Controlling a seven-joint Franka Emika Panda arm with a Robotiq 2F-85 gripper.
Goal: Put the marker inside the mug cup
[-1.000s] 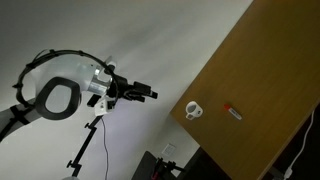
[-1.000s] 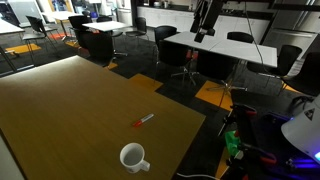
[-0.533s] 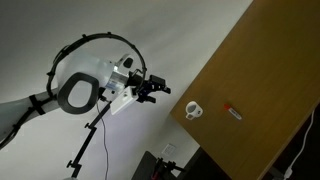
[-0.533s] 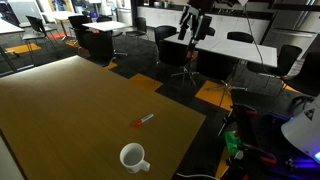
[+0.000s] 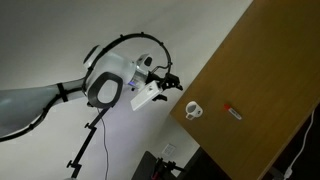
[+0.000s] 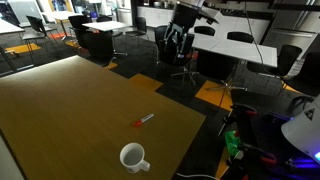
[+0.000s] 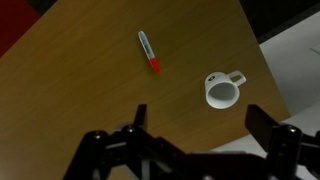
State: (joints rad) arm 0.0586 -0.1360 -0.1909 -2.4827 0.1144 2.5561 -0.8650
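Observation:
The marker (image 7: 148, 51) is a slim whitish stick with a red end, lying flat on the wooden table; it also shows in both exterior views (image 5: 232, 112) (image 6: 144, 121). The white mug cup (image 7: 222, 89) stands upright beside it with its handle out; it shows in both exterior views (image 5: 193, 110) (image 6: 133, 157). My gripper (image 7: 198, 120) is open and empty, high above the table, with the mug between its fingers in the wrist view. In the exterior views the gripper (image 5: 172, 80) (image 6: 172, 42) hangs in the air well away from both things.
The wooden table (image 6: 70, 110) has an edge close to the mug and the marker (image 7: 265, 70). Office chairs and desks (image 6: 235, 45) stand beyond the table. A dark stand (image 5: 85, 150) is under the arm.
The arm has swung toward the table over the last second, and the gripper now sits closer to the table's edge. The marker and mug have not moved.

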